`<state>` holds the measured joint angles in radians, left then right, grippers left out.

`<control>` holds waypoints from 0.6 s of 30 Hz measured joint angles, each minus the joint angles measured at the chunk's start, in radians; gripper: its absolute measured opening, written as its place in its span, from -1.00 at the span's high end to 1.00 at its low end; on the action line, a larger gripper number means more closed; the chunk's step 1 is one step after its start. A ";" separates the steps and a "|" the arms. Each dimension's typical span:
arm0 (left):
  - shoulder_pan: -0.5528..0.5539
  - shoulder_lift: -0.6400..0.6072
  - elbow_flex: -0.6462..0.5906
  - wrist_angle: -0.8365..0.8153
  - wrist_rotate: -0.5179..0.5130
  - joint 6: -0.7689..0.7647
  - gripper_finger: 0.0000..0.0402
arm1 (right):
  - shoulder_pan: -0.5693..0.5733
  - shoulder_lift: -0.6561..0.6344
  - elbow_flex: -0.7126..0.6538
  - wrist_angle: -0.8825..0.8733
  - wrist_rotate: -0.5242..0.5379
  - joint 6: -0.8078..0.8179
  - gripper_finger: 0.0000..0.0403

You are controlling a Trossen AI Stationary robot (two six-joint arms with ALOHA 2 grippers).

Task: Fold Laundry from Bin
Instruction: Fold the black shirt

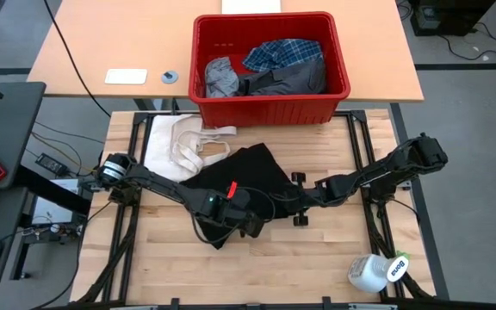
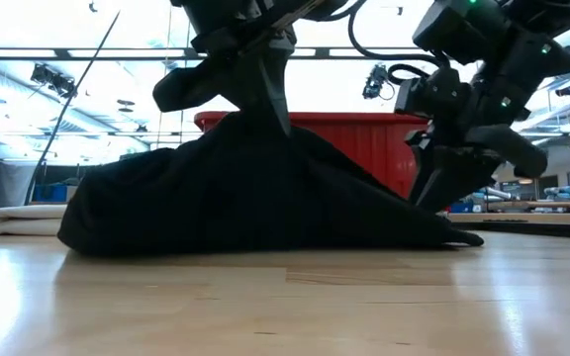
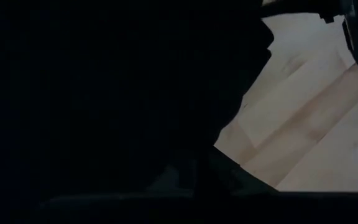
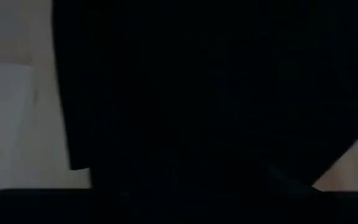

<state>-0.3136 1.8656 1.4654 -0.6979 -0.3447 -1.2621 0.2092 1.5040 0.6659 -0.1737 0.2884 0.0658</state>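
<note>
Red bin (image 1: pixel 269 103) at table's (image 1: pixel 188 267) far edge: plaid shirt (image 1: pixel 281 53), light grey garment (image 1: pixel 220 77), dark grey garment (image 1: pixel 287 79) inside. Black garment (image 1: pixel 248 176) just in front of bin, tented up. Left gripper (image 1: pixel 250 226) clamped shut on its near part. Right gripper (image 1: pixel 298 200) at its right edge; grip unclear.

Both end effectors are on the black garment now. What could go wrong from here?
The left end effector lifts the black garment in one bunched peak, so it may spread creased. The right end effector is low at its hem and could miss the fabric. The cream tote bag touching the garment might get dragged.
</note>
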 joint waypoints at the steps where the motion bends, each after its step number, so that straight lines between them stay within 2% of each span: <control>1: -0.001 0.000 0.000 -0.001 0.000 -0.004 0.96 | 0.000 0.000 0.000 0.001 0.005 -0.019 0.36; 10: -0.001 0.000 0.000 0.000 -0.002 -0.010 0.96 | -0.007 0.000 0.000 0.053 -0.043 -0.148 0.45; 13: -0.001 0.000 0.000 0.000 -0.010 -0.008 0.96 | -0.019 0.000 0.000 0.090 -0.068 -0.145 0.58; 18: -0.005 0.000 0.000 0.000 -0.011 0.001 0.95 | -0.049 0.000 0.000 0.108 -0.113 -0.101 0.93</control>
<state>-0.3186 1.8660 1.4654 -0.6983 -0.3561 -1.2610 0.1601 1.5040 0.6659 -0.0661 0.1758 -0.0357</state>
